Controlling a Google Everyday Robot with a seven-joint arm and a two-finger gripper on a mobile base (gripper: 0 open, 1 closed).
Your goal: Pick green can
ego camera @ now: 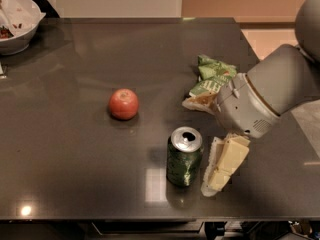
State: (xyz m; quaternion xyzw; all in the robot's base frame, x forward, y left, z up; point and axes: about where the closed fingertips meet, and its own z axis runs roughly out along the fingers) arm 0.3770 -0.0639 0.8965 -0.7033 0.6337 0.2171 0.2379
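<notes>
The green can [184, 156] stands upright on the dark table [75, 174], near its front edge, silver top showing. My gripper [220, 169] hangs from the grey arm [270, 91] and sits low over the table just right of the can, very close to its side. It holds nothing that I can see. The can is not lifted.
A red apple [123, 104] lies left of the can. A crinkled green chip bag [212, 76] lies behind the gripper, partly hidden by the arm. A white bowl [17, 26] stands at the far left corner. The table's right edge is near the arm.
</notes>
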